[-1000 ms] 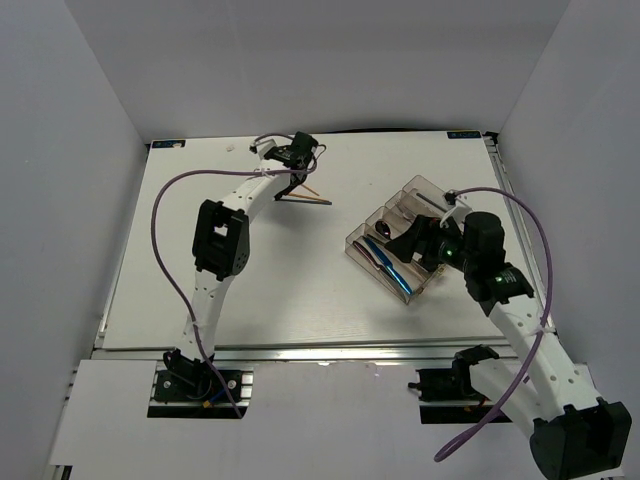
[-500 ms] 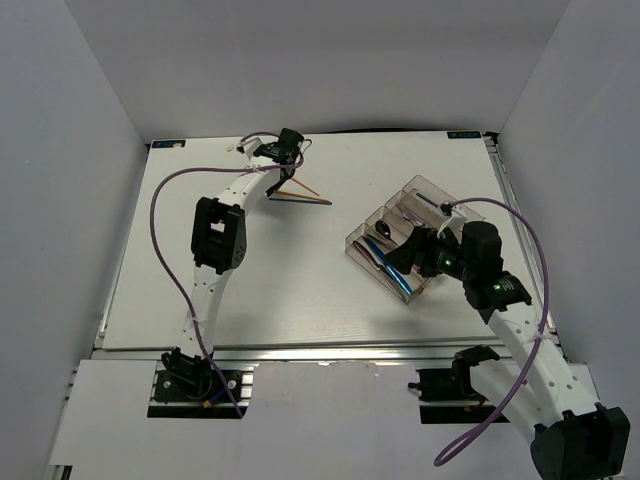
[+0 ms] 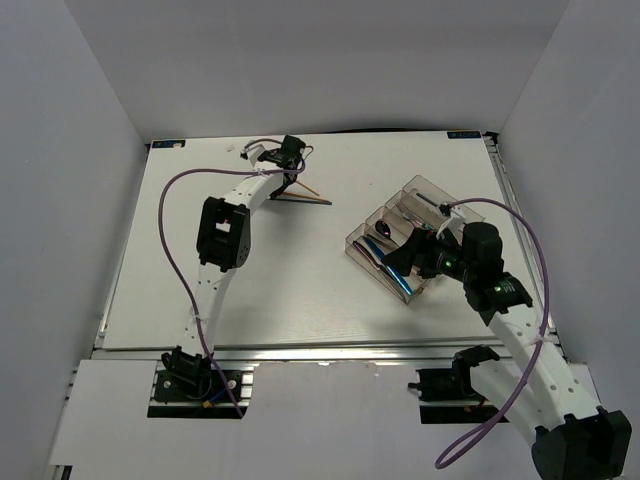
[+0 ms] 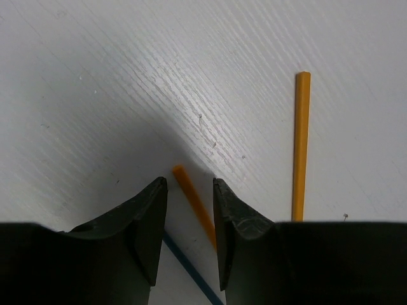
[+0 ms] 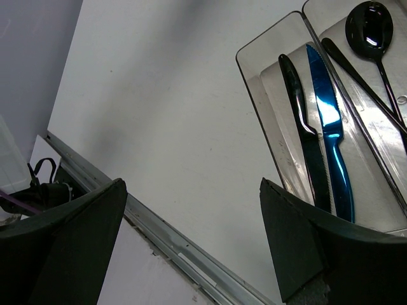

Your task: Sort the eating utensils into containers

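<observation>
The left end effector [image 4: 189,190], slightly spread, straddles one orange chopstick [image 4: 194,206] lying flat on the tabletop [image 4: 95,95]. It should press down fully, then close squarely so the stick cannot roll. The right end effector [image 5: 192,184] hangs spread wide and empty over the organizer tray [image 5: 264,70].

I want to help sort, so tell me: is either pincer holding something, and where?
Nothing is held. The left pincer is open around one end of an orange chopstick, not squeezing it. The right pincer is open and empty.
</observation>
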Motion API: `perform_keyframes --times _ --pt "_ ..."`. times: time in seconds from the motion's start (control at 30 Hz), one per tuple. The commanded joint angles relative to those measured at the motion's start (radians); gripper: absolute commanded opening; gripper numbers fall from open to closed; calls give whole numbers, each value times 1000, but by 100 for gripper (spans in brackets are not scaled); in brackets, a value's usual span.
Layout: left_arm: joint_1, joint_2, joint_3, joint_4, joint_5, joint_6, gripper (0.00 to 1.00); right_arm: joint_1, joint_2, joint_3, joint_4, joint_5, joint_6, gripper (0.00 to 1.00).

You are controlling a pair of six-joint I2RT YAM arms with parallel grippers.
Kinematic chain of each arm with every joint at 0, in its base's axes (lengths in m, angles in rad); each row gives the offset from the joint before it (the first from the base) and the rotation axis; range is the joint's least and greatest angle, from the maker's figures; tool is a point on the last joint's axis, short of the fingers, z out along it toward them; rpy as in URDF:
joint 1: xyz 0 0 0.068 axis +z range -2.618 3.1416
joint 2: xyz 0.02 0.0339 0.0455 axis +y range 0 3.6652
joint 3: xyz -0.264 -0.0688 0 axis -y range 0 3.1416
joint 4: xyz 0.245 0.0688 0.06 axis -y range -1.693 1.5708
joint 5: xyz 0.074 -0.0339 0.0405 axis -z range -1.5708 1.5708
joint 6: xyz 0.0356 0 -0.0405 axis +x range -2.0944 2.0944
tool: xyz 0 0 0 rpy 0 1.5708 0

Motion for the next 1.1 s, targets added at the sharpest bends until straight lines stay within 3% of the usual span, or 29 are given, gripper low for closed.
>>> perform_keyframes --times 0.0,0.73,0.9,1.07 --pt "-3 19 30 -20 7 -20 44 5 -20 12 33 -23 -2 89" --pt "11 36 -17 6 30 -12 0 7 -73 -25 55 -46 -10 89" --pt "11 8 -43 26 33 20 0 8 -75 -25 56 -54 -10 89" --pt "11 -134 -222 174 57 55 0 10 -72 -43 90 -78 -7 89"
